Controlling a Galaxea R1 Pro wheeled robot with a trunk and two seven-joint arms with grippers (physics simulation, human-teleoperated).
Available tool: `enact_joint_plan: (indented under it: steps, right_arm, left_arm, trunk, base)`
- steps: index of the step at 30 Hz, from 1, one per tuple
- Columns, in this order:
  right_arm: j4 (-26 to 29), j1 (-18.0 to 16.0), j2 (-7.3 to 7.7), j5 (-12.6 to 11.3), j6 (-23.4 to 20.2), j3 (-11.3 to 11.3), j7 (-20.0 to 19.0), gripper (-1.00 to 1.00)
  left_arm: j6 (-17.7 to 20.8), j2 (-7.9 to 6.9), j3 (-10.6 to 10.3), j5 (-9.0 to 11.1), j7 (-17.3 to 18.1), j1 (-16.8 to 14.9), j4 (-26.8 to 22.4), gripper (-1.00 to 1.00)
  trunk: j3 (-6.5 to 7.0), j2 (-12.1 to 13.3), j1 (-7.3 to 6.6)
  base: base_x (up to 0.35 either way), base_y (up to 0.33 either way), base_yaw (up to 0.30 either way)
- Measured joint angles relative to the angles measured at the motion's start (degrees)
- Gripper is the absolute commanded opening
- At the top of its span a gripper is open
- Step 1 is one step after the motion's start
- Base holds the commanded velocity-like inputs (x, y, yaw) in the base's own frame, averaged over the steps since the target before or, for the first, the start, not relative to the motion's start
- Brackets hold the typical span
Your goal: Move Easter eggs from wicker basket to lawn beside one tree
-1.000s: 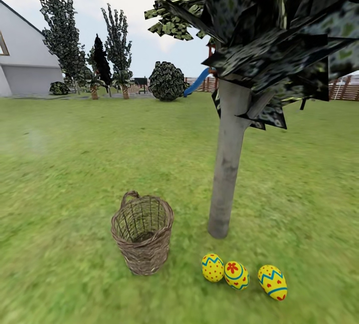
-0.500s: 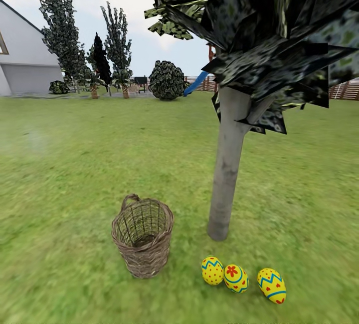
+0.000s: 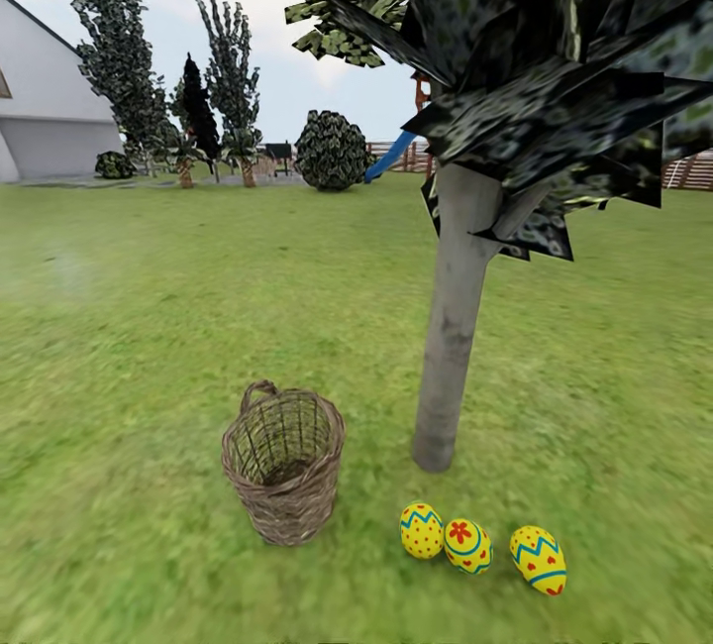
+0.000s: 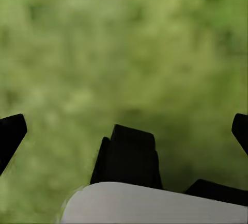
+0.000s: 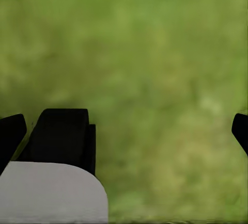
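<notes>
Beside smooth trunk (image 3: 451, 347): three glossy eggs (image 3: 466, 545).

At the upper left of the frame we note a white house (image 3: 45, 119) under a pale, overcast sky (image 3: 287, 69). Tall dark-leaved trees (image 3: 114, 50) and a rounded bush (image 3: 332, 156) stand along the far edge of the grass. A brown slat fence (image 3: 688, 171) runs at the right, with a blue slide (image 3: 389, 157) near centre.

tree (image 3: 451, 347) crown cut off at top edge, lawn (image 4: 124, 53) blurred in both wrist views
</notes>
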State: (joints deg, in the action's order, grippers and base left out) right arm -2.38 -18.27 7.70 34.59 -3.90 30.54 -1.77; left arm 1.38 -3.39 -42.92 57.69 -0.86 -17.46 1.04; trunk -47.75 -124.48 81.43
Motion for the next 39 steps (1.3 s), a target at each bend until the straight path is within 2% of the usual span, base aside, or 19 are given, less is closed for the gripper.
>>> enact_joint_plan:
  steps: [3,6,7,10,16,29,33,39]
  right_arm:
    - [-0.1,0.3,0.0,-0.1,0.0,0.0,0.0,1.0]
    - [-0.2,0.5,-0.05,-0.1,-0.3,0.0,0.0,1.0]
    - [-0.6,0.5,-0.67,-0.1,-0.3,0.0,0.0,1.0]
    - [-0.6,0.8,-1.11,-0.1,-0.1,0.0,0.1,1.0]
    - [-0.7,0.9,-1.28,0.1,-0.1,0.0,0.0,1.0]
    - [-0.6,1.0,-1.35,0.3,-0.1,0.0,0.0,1.0]
    - [-0.5,1.0,-1.34,0.3,0.0,0.0,0.1,1.0]
    - [-0.5,1.0,-1.32,0.4,0.0,0.0,0.1,1.0]
  left_arm:
    - [0.0,-1.92,0.0,0.0,0.0,0.0,0.0,1.0]
    - [0.0,-2.78,-0.1,0.0,0.0,0.0,0.0,1.0]
    - [0.0,-2.62,-0.1,0.0,0.0,0.0,0.0,1.0]
    - [0.0,-2.58,0.0,0.0,0.0,0.0,0.0,1.0]
    - [0.0,-1.84,0.1,0.1,0.4,0.0,-0.2,1.0]
    - [0.0,-1.54,0.1,0.1,0.5,0.0,-0.2,1.0]
    - [0.3,-0.85,0.0,-0.1,0.5,0.0,-0.2,1.0]
    - [0.4,-0.56,0.0,-0.2,0.3,0.0,-0.1,1.0]
  trunk:
    - [-0.28,0.0,0.0]
    - [-0.57,0.0,0.0]
    - [-0.66,0.0,0.0]
    - [-0.95,0.0,0.0]
    - [-1.52,0.0,0.0]
    - [-2.75,0.0,0.0]
    - [-2.42,1.6,-0.87]
    - [-1.91,4.0,-2.19]
  base:
    - [0.0,0.0,0.0]
    - [0.0,0.0,0.0]
    - [0.0,0.0,0.0]
    - [0.0,0.0,0.0]
    - [0.0,0.0,0.0]
    - [0.0,0.0,0.0]
    - [0.0,0.0,0.0]
    - [0.0,0.0,0.0]
